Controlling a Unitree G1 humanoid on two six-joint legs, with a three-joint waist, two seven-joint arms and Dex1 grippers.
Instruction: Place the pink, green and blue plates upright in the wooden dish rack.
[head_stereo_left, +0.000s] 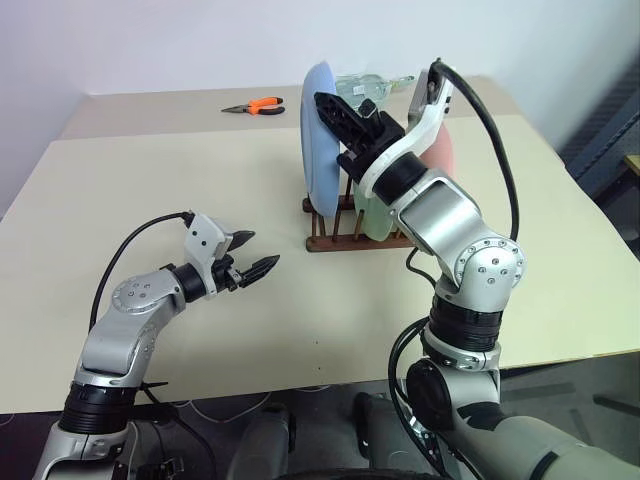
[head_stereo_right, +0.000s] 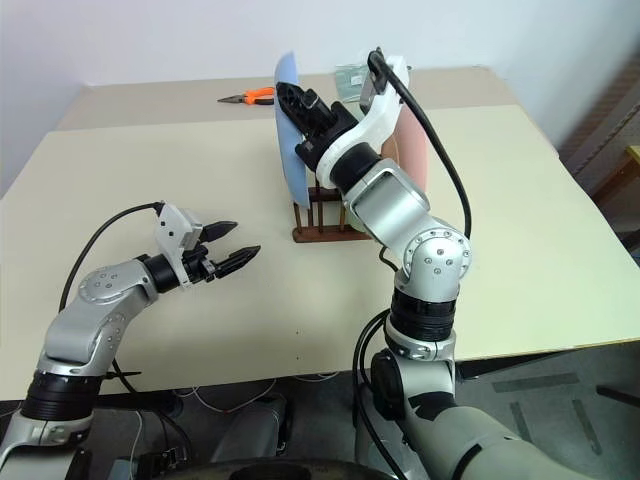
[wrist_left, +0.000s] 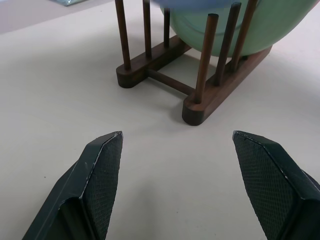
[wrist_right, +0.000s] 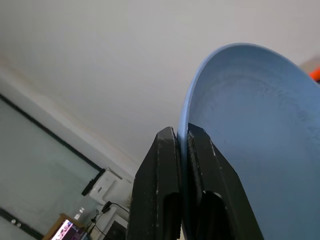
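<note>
The blue plate is gripped on edge by the right gripper, whose jaws are clenched on its rim. The plate is held upright at the left end of the rack, its lower edge down among the pegs at that end; whether it rests on the base bars cannot be told. The green plate is seen standing upright in the rack just to the right of the blue one, largely hidden behind the right arm. The pink plate is seen on edge further right, behind the same arm; its footing in the rack is hidden. In the left wrist view the green plate is shown seated between the pegs, with the blue rim above it.

The left gripper is held low over the tabletop, well apart from the rack and pointed toward it, with its jaws released and nothing between them. Orange-handled pliers are laid near the far edge of the tabletop.
</note>
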